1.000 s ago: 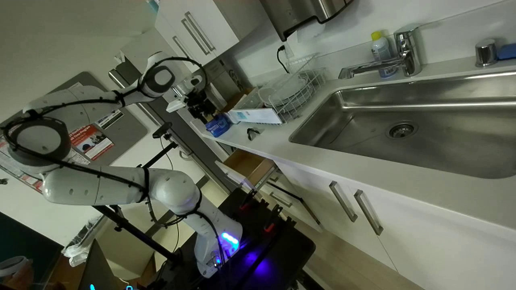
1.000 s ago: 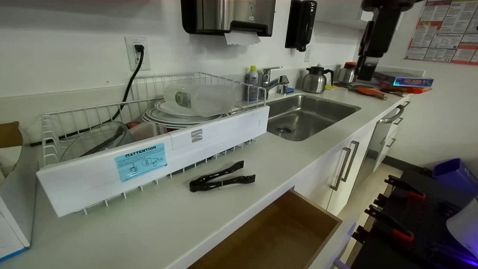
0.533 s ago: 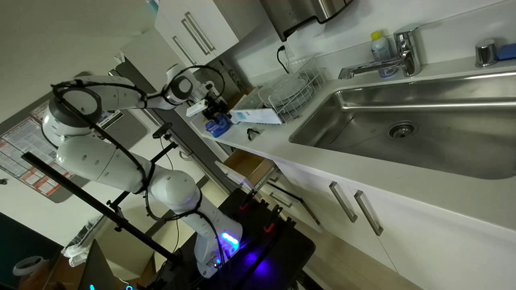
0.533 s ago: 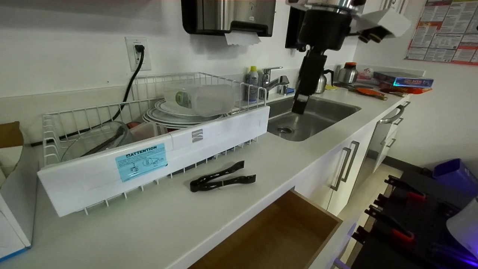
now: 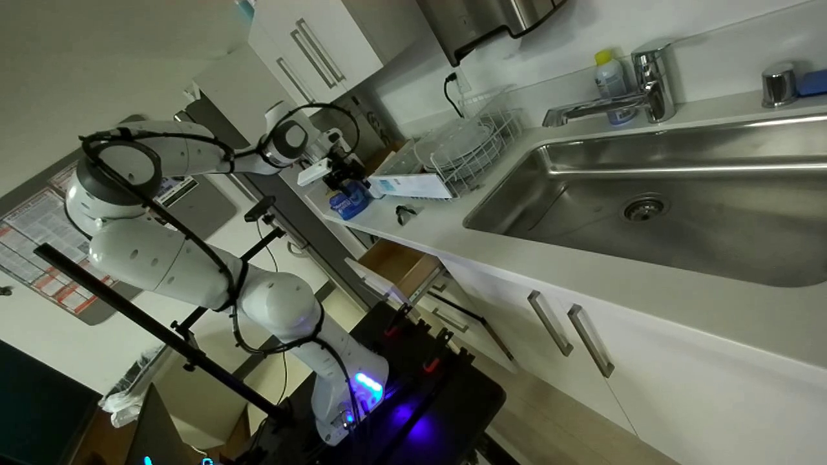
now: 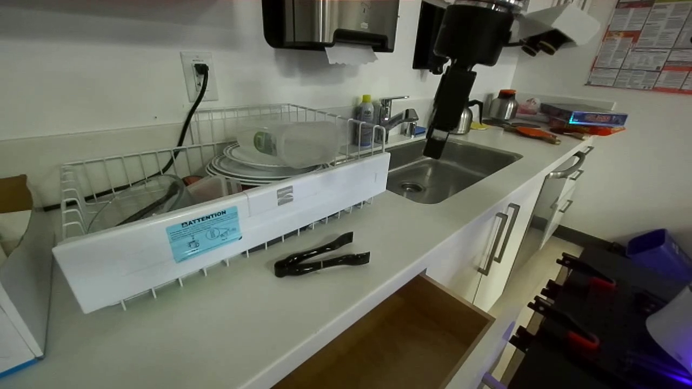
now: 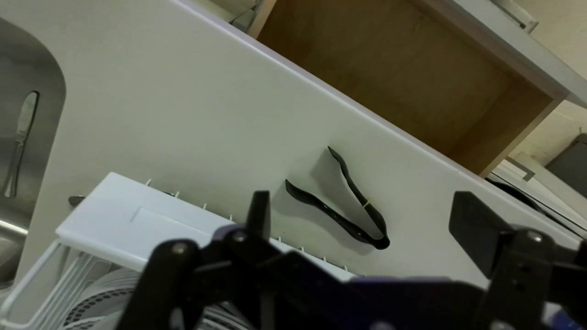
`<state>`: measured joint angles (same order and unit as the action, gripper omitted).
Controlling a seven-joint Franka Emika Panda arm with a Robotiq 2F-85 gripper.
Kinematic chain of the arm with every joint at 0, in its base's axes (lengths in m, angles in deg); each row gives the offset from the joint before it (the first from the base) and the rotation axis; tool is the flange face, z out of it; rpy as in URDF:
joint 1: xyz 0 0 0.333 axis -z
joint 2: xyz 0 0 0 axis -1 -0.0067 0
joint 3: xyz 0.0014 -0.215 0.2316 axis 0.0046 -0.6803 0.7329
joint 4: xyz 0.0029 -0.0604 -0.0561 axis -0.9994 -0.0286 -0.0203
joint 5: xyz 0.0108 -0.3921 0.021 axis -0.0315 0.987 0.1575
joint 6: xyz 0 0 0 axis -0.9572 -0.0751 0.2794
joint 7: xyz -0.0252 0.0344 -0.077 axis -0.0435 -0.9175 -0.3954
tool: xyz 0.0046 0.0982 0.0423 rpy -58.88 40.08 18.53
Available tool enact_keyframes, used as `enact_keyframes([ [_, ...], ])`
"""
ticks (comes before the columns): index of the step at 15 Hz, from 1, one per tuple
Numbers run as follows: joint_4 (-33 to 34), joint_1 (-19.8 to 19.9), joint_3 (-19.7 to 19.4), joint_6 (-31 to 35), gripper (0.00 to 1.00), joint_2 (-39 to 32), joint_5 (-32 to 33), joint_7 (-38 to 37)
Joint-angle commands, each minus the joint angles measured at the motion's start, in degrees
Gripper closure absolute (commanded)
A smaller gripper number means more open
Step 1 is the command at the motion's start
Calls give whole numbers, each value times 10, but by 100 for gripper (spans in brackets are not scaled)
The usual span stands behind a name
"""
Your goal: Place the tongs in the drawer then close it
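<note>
Black tongs lie spread on the white counter between the dish rack and the open drawer. They show in both exterior views (image 5: 405, 214) (image 6: 303, 266) and in the wrist view (image 7: 341, 222). The drawer (image 5: 402, 263) is pulled out, with a white front and brown wooden inside; nothing shows inside it in an exterior view (image 6: 400, 335) or the wrist view (image 7: 403, 59). My gripper (image 7: 361, 208) is open and empty, high above the counter. In the wrist view the tongs appear between its fingertips. An exterior view shows the gripper (image 6: 436, 147) from the side.
A white wire dish rack (image 6: 319, 202) with plates stands behind the tongs, close under the gripper in the wrist view (image 7: 137, 215). A steel sink (image 5: 646, 168) lies beside the rack. A blue package (image 5: 349, 201) and a cardboard box (image 6: 24, 302) stand near the rack's far end.
Over the last second the arm has reached forward, and the gripper has come lower and nearer the tongs. In the last half second it has barely moved. The tongs and drawer have not moved.
</note>
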<state>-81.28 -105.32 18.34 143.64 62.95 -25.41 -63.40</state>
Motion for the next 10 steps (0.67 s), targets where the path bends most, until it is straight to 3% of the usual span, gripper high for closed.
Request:
enact_keyframes([
  [1, 3, -14, -6, 43, 0, -31, 3, -5],
  [6, -1, -7, 15, 204, 0, -139, 56, -38],
  [10, 19, -7, 8, 266, 0, -234, 159, -108],
])
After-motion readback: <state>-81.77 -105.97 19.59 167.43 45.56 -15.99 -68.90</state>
